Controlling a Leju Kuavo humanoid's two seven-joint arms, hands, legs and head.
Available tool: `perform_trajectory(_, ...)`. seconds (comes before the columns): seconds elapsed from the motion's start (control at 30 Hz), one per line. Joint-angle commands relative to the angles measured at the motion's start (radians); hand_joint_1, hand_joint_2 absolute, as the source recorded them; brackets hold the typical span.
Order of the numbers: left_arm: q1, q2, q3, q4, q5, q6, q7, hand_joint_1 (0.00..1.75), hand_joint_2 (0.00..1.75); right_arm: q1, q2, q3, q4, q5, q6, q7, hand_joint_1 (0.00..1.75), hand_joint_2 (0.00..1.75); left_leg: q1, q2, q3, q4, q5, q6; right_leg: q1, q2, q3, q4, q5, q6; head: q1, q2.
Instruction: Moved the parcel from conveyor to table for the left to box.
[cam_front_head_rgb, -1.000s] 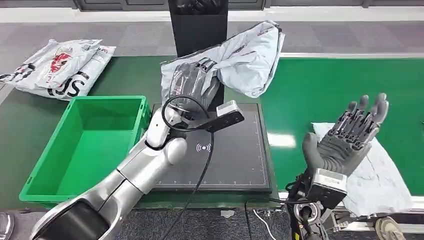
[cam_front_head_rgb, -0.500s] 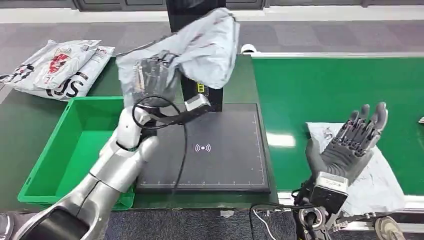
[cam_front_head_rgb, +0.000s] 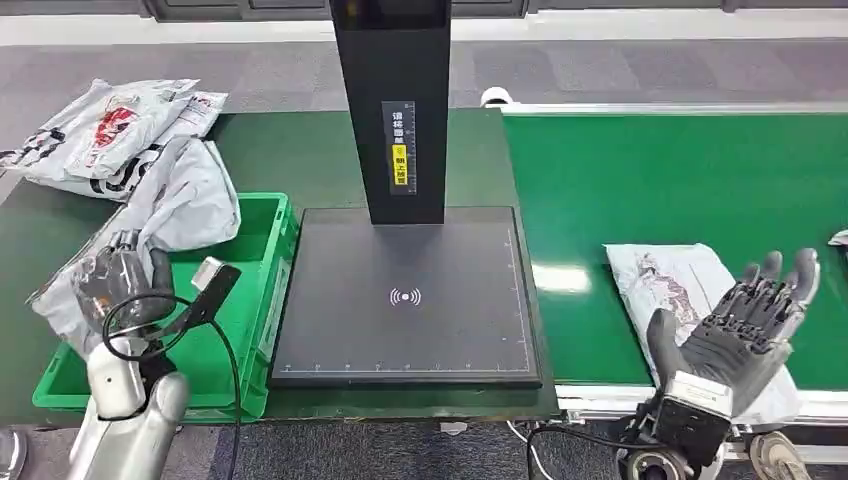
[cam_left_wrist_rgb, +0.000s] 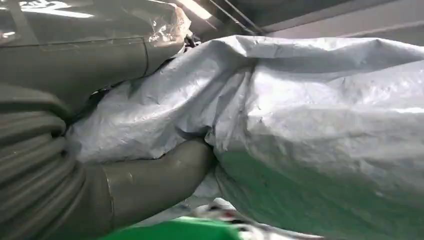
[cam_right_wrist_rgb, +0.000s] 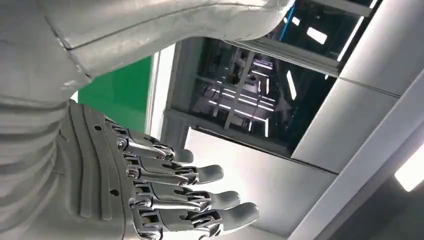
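My left hand (cam_front_head_rgb: 120, 282) grips a crumpled grey parcel (cam_front_head_rgb: 180, 205) and holds it over the left end of the green box (cam_front_head_rgb: 262, 290). The left wrist view shows that grey parcel (cam_left_wrist_rgb: 310, 115) draped over my left hand (cam_left_wrist_rgb: 150, 175), with the thumb pressed under it. My right hand (cam_front_head_rgb: 745, 325) is raised palm up above the near edge of the green conveyor (cam_front_head_rgb: 660, 170), fingers spread and empty. In the right wrist view my right hand (cam_right_wrist_rgb: 165, 190) shows its fingers spread against a white wall. A second white parcel (cam_front_head_rgb: 680, 290) lies flat on the conveyor just beyond my right hand.
A black scanner pad (cam_front_head_rgb: 405, 295) with a tall black post (cam_front_head_rgb: 392, 110) sits between the box and the conveyor. Several printed parcels (cam_front_head_rgb: 110, 130) are piled on the dark green table (cam_front_head_rgb: 290, 150) at the far left.
My left arm swung the grey parcel from in front of the post leftward and down to the box's left end. My right hand sank lower and moved slightly right.
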Motion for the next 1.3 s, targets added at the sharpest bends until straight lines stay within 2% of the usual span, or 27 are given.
perform_trajectory(0.03, 0.106, -0.090, 0.141, -0.075, -0.047, -0.073, 0.019, 1.75, 1.75, 0.007, -0.034, -0.040, -0.001, -0.009, 0.003, 0.011, 0.00, 1.75, 0.000, 0.000, 0.002, -0.001, 0.000, 0.001, 0.000, -0.001, 0.003, -0.002, 0.000, 0.000, 0.000, 0.000)
perform_trajectory(0.1, 0.103, -0.095, 0.133, -0.064, -0.053, -0.103, 0.031, 1.75, 1.75, 0.002, -0.034, -0.040, 0.003, -0.004, 0.003, 0.016, 0.00, 1.75, 0.000, 0.000, 0.002, -0.001, -0.001, 0.001, 0.000, -0.001, 0.003, -0.002, 0.000, 0.000, 0.000, 0.000)
perform_trajectory(0.13, 0.094, -0.099, 0.115, -0.049, 0.008, -0.162, 0.012, 1.75, 1.75, -0.003, -0.037, -0.041, 0.008, 0.001, 0.003, 0.023, 0.00, 1.75, 0.000, 0.000, 0.003, -0.002, -0.001, 0.001, 0.001, -0.002, 0.004, -0.003, 0.000, 0.000, 0.000, 0.000)
perform_trajectory(0.17, 0.086, -0.100, 0.099, -0.035, 0.070, -0.194, -0.014, 0.23, 1.75, -0.004, -0.038, -0.043, 0.010, 0.001, 0.003, 0.025, 0.00, 1.75, 0.000, -0.001, 0.002, -0.001, 0.000, 0.001, 0.000, -0.002, 0.003, -0.002, 0.000, 0.000, 0.000, 0.000)
perform_trajectory(0.2, 0.078, -0.097, 0.078, -0.017, 0.100, -0.232, -0.026, 0.00, 1.75, -0.006, -0.043, -0.042, 0.015, 0.000, 0.003, 0.028, 0.00, 1.75, 0.000, -0.001, 0.003, -0.002, 0.000, 0.001, 0.001, -0.003, 0.004, -0.002, 0.000, 0.000, 0.000, 0.000)
perform_trajectory(0.33, 0.055, -0.099, 0.051, 0.018, 0.195, -0.269, -0.053, 0.00, 1.75, -0.009, -0.047, -0.043, 0.023, -0.002, 0.003, 0.032, 0.00, 1.75, 0.000, -0.002, 0.003, -0.002, 0.000, 0.001, 0.001, -0.004, 0.005, -0.003, 0.000, 0.000, 0.000, 0.000)
perform_trajectory(0.57, -0.037, -0.090, -0.037, 0.133, 0.197, -0.303, -0.045, 0.00, 1.75, -0.021, -0.045, -0.053, 0.061, 0.015, 0.003, 0.060, 0.00, 1.75, 0.001, -0.008, 0.005, -0.004, 0.002, 0.001, 0.003, -0.011, 0.008, -0.005, 0.001, 0.000, 0.000, 0.000)
perform_trajectory(0.7, -0.037, -0.085, -0.042, 0.137, 0.198, -0.303, -0.045, 0.00, 1.75, -0.019, -0.044, -0.054, 0.058, 0.017, 0.003, 0.062, 0.00, 1.75, 0.000, -0.003, 0.004, -0.002, 0.001, 0.000, 0.002, -0.006, 0.006, -0.004, 0.001, 0.000, 0.000, 0.000)
perform_trajectory(0.8, -0.091, -0.091, -0.079, 0.186, 0.216, -0.308, -0.061, 0.00, 1.75, -0.015, -0.039, -0.061, 0.056, 0.023, 0.003, 0.070, 0.00, 1.75, 0.000, -0.003, 0.005, -0.003, 0.001, 0.000, 0.002, -0.006, 0.006, -0.004, 0.001, -0.001, 0.000, 0.000)
perform_trajectory(0.83, -0.107, -0.104, -0.082, 0.196, 0.260, -0.312, -0.087, 0.00, 1.75, -0.014, -0.038, -0.064, 0.055, 0.025, 0.003, 0.071, 0.00, 1.75, 0.001, -0.005, 0.005, -0.003, 0.001, 0.000, 0.002, -0.008, 0.007, -0.004, 0.001, -0.001, 0.000, 0.000)
perform_trajectory(0.87, -0.126, -0.134, -0.072, 0.196, 0.439, -0.360, -0.186, 0.00, 1.75, -0.011, -0.036, -0.071, 0.057, 0.026, 0.003, 0.076, 0.00, 1.75, 0.000, -0.006, 0.002, -0.001, 0.002, 0.000, 0.002, -0.009, 0.004, -0.002, 0.000, -0.001, 0.000, 0.000)
perform_trajectory(0.93, -0.128, -0.167, -0.081, 0.159, 0.786, -0.535, -0.306, 0.00, 1.75, -0.017, -0.049, -0.072, 0.092, 0.032, 0.007, 0.109, 0.00, 1.75, 0.001, -0.009, 0.003, -0.002, 0.002, 0.000, 0.002, -0.012, 0.007, -0.004, 0.001, -0.001, 0.000, 0.000)
perform_trajectory(1.03, -0.115, -0.183, -0.186, 0.093, 0.961, -0.547, -0.328, 0.00, 1.75, -0.064, -0.051, -0.088, 0.231, 0.068, 0.040, 0.185, 0.00, 1.75, 0.000, -0.006, 0.002, -0.001, 0.001, 0.000, 0.001, -0.007, 0.005, -0.002, 0.001, 0.000, 0.000, 0.000)
perform_trajectory(1.1, -0.122, -0.198, -0.234, 0.075, 1.026, -0.561, -0.343, 0.00, 1.75, -0.085, -0.052, -0.099, 0.314, 0.100, 0.044, 0.220, 0.00, 1.75, 0.000, -0.009, 0.004, -0.001, 0.002, 0.001, 0.001, -0.011, 0.008, -0.003, 0.001, 0.000, 0.000, 0.000)
perform_trajectory(1.13, -0.127, -0.203, -0.259, 0.070, 1.036, -0.566, -0.343, 0.00, 1.75, -0.087, -0.053, -0.103, 0.338, 0.114, 0.047, 0.238, 0.00, 1.75, 0.002, -0.012, 0.004, -0.002, 0.003, 0.002, 0.002, -0.015, 0.010, -0.006, 0.002, 0.001, 0.000, 0.000)
perform_trajectory(1.2, -0.130, -0.203, -0.278, 0.063, 1.043, -0.562, -0.334, 0.00, 1.75, -0.088, -0.054, -0.107, 0.357, 0.117, 0.045, 0.237, 0.00, 1.75, 0.001, -0.008, 0.002, 0.000, 0.002, 0.002, 0.001, -0.011, 0.006, -0.002, 0.001, 0.001, 0.000, 0.000)
perform_trajectory(1.3, -0.133, -0.215, -0.338, 0.019, 1.121, -0.598, -0.349, 0.00, 1.75, -0.081, -0.045, -0.152, 0.417, 0.194, 0.047, 0.317, 0.00, 1.75, 0.001, -0.008, 0.003, -0.001, 0.003, 0.003, 0.001, -0.011, 0.008, -0.004, 0.002, 0.002, 0.000, 0.000)
